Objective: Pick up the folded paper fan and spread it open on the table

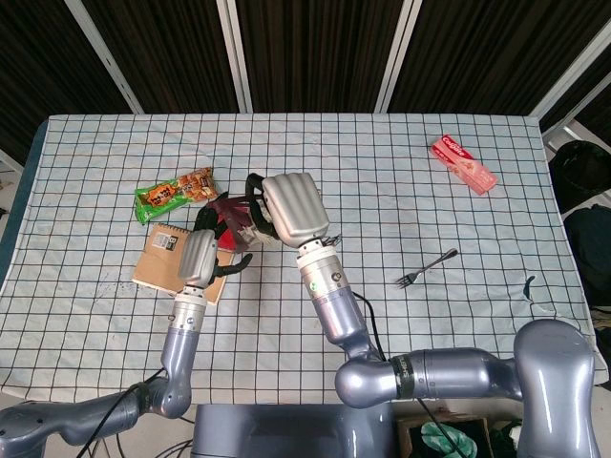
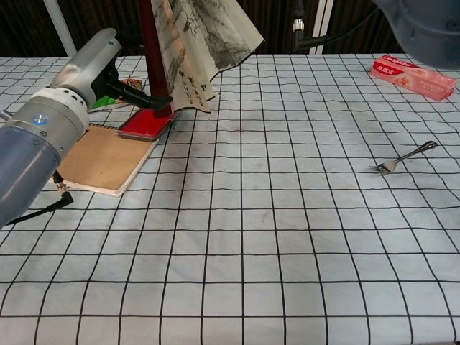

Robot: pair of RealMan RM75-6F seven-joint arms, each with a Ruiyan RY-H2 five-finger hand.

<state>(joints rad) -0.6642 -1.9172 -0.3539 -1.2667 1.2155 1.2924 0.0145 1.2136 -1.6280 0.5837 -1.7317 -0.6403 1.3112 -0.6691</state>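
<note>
The paper fan [image 2: 194, 43] is partly spread and stands upright above the table, its dark red guard stick [image 2: 148, 50] on the left and ink-painted paper to the right. My right hand [image 1: 291, 205] grips the fan [image 1: 232, 215] from the right in the head view. My left hand [image 2: 86, 75] [image 1: 200, 253] has come up from the left. Its dark fingers [image 2: 147, 99] are spread at the stick's lower end. Whether they grip it I cannot tell.
A red box [image 2: 144, 123] lies right under the fan, on the corner of a brown notebook [image 2: 100, 158]. A green snack pack [image 1: 172, 193] sits behind them. A fork [image 2: 402, 157] lies at the right and a pink box [image 2: 413, 76] at the far right.
</note>
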